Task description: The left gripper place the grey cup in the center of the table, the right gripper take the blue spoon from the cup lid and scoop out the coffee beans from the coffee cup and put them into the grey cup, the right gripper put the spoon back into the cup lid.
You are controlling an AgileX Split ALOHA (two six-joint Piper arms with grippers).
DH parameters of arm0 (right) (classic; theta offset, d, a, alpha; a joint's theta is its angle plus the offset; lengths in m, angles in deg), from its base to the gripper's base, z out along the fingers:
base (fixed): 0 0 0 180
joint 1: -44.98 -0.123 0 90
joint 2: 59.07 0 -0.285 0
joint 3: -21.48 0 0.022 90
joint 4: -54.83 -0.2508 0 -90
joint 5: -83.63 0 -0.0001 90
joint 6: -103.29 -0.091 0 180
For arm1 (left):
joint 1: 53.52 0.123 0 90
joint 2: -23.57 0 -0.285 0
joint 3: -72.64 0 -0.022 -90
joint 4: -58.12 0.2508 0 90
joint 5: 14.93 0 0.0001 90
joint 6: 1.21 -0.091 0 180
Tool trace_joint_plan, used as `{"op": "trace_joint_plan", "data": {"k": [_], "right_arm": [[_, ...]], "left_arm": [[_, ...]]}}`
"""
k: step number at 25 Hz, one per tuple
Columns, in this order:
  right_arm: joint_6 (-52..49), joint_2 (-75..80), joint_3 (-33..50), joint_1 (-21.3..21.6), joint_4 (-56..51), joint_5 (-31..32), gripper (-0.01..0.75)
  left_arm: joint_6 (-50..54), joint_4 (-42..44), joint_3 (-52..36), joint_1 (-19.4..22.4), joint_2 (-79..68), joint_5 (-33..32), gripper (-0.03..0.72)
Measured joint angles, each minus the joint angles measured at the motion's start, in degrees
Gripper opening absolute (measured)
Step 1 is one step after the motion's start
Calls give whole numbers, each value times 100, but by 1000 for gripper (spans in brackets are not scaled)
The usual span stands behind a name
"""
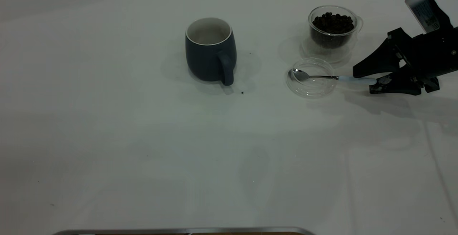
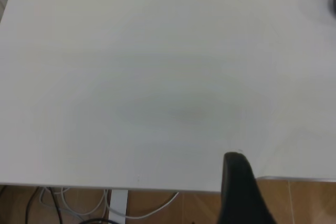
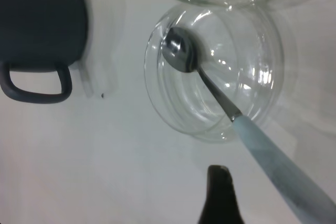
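The grey cup stands upright and empty near the table's middle, handle toward the front; its handle shows in the right wrist view. The coffee cup, full of coffee beans, stands at the back right. In front of it lies the cup lid with the blue spoon in it, bowl on the glass, handle pointing right. My right gripper is open, its jaws either side of the handle's end. The right wrist view shows lid, spoon and one fingertip. My left gripper's one visible finger hangs over the table's edge.
A small dark speck lies on the table just in front of the grey cup. Cables hang below the table edge in the left wrist view. A metal rim runs along the table's front edge.
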Motion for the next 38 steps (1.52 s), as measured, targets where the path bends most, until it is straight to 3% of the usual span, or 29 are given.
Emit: {"op": "trace_joint_plan", "data": {"k": [10,19,23,27,32,38], "right_arm": [[54,0,0,0,-18,-265,602],[769,0,0,0,-945,-275,592],[1185,-201,44,-23,-1260,-827,592],[1317,-1192,380,-56,-1191,-1679,592],[1229,-2788,1084,-123,-1147,-1797,592],[311,-5791,2144,-949,-315,-2035,592]], "left_arm": [[0,0,0,0,0,0,497],[0,0,0,0,0,0,497],[-6,0,0,0,0,0,497],[-6,0,0,0,0,0,497],[-6,0,0,0,0,0,497],[-6,0,0,0,0,0,497]]}}
